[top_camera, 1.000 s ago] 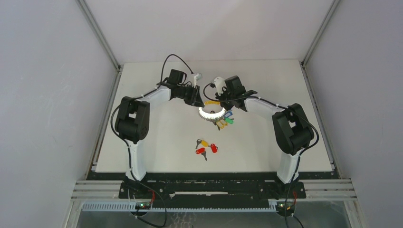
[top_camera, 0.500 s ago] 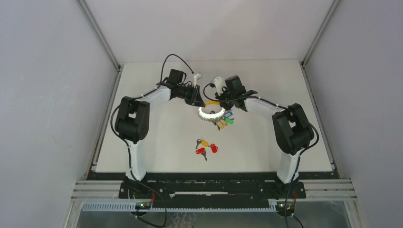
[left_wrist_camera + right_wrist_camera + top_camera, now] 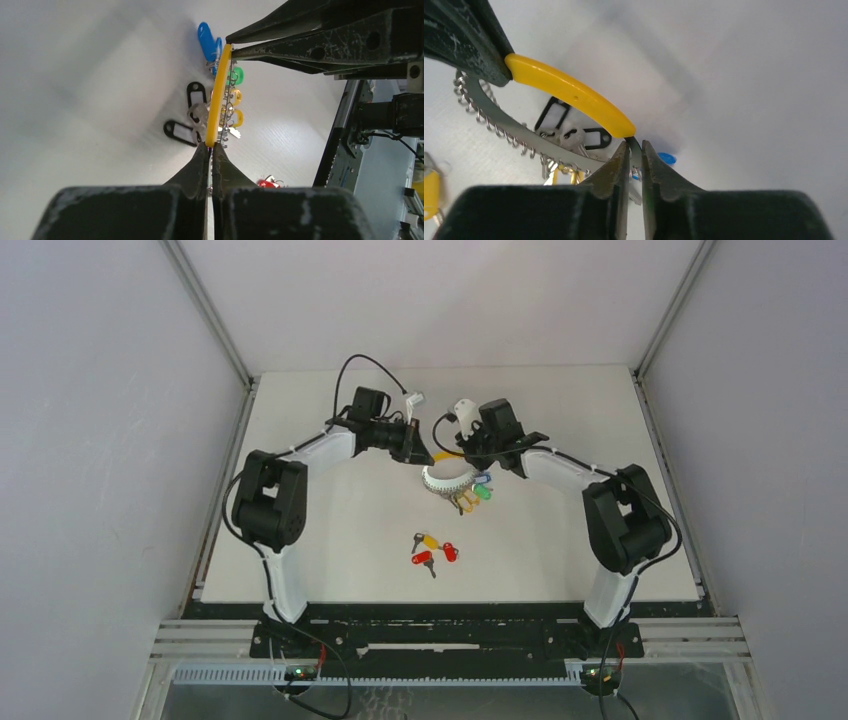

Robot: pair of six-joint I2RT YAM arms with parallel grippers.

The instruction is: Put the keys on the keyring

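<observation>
Steel keyring is clamped by left gripper and right gripper. Keys lie apart from it.

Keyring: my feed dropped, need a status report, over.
Left pincer shut on keyring at one end of yellow band, right pincer shut at the other. Loose keys on table, unthreaded. Nothing in the way.

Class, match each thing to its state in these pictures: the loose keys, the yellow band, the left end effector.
1 loose keys
2 yellow band
3 left end effector

A closed on one end of the band
B lying on the table, apart from the keyring
C held at both ends

Pairs: 1-B, 2-C, 3-A
</observation>
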